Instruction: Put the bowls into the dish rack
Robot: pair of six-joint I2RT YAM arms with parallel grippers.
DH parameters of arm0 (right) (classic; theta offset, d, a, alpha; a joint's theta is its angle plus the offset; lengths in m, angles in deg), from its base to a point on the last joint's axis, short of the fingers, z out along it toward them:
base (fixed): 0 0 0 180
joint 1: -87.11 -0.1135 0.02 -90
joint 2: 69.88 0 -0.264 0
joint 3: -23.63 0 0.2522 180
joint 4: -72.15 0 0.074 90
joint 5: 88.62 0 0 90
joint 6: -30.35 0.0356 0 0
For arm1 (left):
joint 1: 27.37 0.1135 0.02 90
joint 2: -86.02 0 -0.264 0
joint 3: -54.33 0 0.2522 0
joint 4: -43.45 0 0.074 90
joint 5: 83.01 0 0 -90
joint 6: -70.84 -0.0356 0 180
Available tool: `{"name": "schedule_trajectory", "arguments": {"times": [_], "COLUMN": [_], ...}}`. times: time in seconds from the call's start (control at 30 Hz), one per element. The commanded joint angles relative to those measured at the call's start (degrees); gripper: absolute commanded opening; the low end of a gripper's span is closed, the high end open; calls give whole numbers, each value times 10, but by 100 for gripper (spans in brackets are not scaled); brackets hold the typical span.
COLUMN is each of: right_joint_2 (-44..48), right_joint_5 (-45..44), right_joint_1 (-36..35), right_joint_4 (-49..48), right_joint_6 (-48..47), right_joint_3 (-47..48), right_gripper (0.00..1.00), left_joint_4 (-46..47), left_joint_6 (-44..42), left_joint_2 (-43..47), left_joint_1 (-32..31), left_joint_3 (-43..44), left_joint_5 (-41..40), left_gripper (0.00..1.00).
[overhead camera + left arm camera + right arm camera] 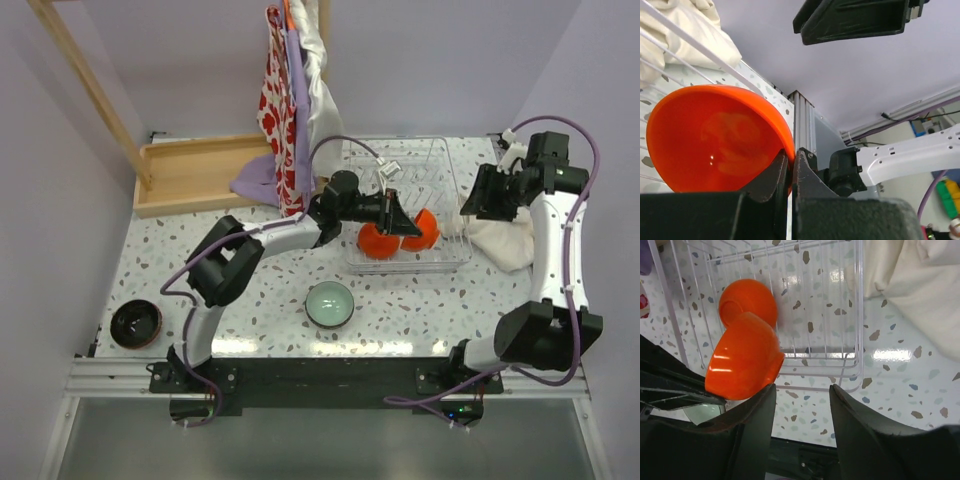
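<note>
My left gripper [392, 214] is shut on the rim of a glossy orange-red bowl [377, 242], holding it tilted over the front of the white wire dish rack [455, 200]. In the left wrist view the two jaws [791, 154] pinch that bowl's edge [715, 137]. A second orange bowl [422, 230] stands on its side in the rack [858, 315], to the left of the held one [745, 360]. On the table in front of the rack sits a mint green bowl [329, 303], and a dark bowl [136, 323] lies at the far left. My right gripper [478, 200] [802, 390] hovers open at the rack's right, with nothing between its fingers.
A cream cloth [505, 245] lies bunched against the rack's right side, under my right arm. At the back left stands a wooden tray [195, 170], with a purple cloth beside it. Patterned cloths [290, 100] hang from a wooden frame to the left of the rack.
</note>
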Motion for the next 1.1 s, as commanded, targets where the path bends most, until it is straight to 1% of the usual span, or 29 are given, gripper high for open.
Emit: {"name": "schedule_trajectory", "arguments": {"times": [0.0,0.07,0.1,0.2,0.27,0.5,0.83,1.07], "right_joint_2": [-16,-30,-35,-45,-48,-84,-130,-154], "right_joint_5": [10,21,26,21,14,5,-3,4], "right_joint_1": [0,0,-2,-15,-27,-88,-102,-111], "right_joint_4": [-21,-22,-21,-22,-26,-63,-73,-82], "right_joint_6": [-40,-42,-43,-57,-76,-94,-96,-92], "right_joint_3": [0,-8,-10,-24,-40,-74,-86,-94], "right_gripper": [33,22,12,0,0,0,0,0], "left_joint_4": [119,116,114,103,100,59,52,54], "left_joint_6": [118,127,132,137,137,116,106,103], "left_joint_2": [-8,-15,-17,-19,-19,-20,-45,-71], "left_joint_1": [-6,-4,-3,5,8,11,25,31], "left_joint_3": [-3,-6,-12,-21,-25,-27,-36,-24], "left_joint_5": [-23,-28,-32,-41,-45,-65,-71,-71], "left_gripper": [0,0,0,0,0,0,0,0]}}
